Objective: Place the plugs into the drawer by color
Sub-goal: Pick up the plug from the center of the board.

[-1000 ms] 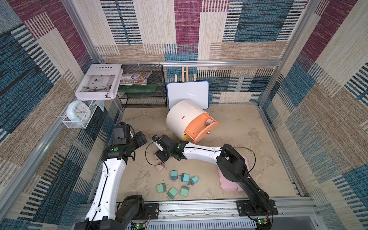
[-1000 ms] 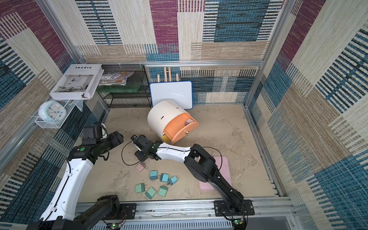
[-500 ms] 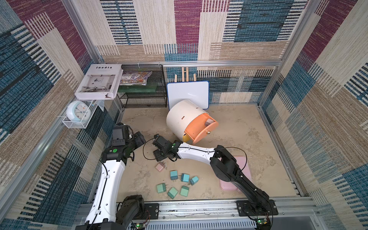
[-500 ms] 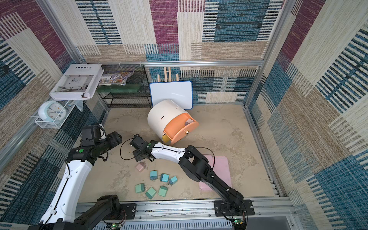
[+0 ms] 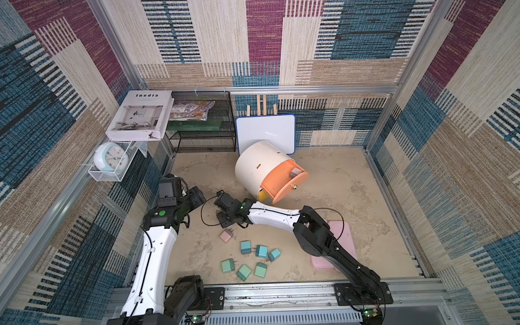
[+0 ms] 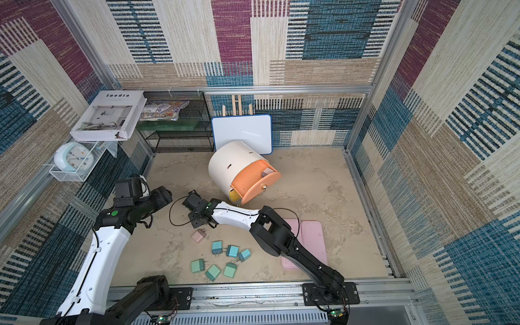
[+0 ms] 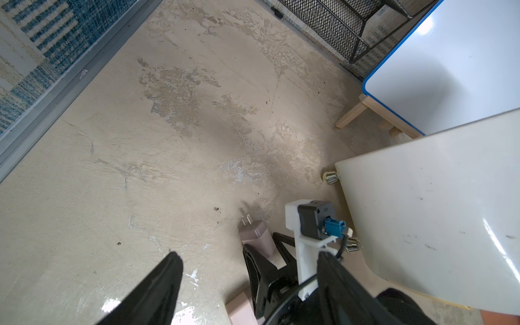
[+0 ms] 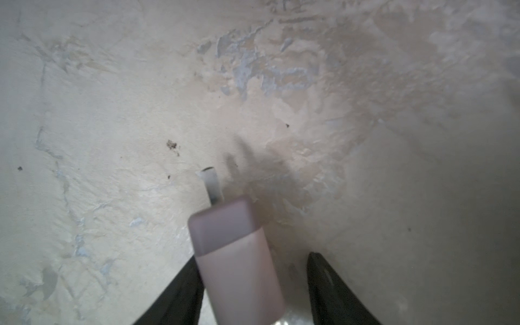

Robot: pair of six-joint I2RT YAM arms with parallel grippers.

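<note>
The white drawer cabinet (image 5: 257, 164) stands upright with its salmon-pink drawer (image 5: 282, 188) pulled out and one pink plug (image 5: 294, 172) inside. My right gripper (image 8: 253, 257) is low over the floor, jaws open around another pink plug (image 8: 233, 250); the plug touches one finger and a gap remains at the other. Both top views hide that plug under the gripper (image 5: 224, 221). A further pink plug (image 5: 226, 235) lies just in front of it. Three blue plugs (image 5: 261, 250) and three green plugs (image 5: 243, 272) sit nearer the front rail. My left gripper (image 7: 249, 261) is open and empty, to the left.
Two flat pink trays (image 5: 342, 233) lie partly under the right arm. A whiteboard (image 5: 266, 132) leans behind the cabinet, next to a black mesh shelf (image 5: 202, 135). A book (image 5: 138, 118) and a clock (image 5: 111, 159) sit on the left wall. A black cable (image 5: 208, 216) loops beside the right wrist.
The right arm's elbow has swung left while its gripper stayed over the pink plug, jaws narrowing around it. The left arm has hardly moved.
</note>
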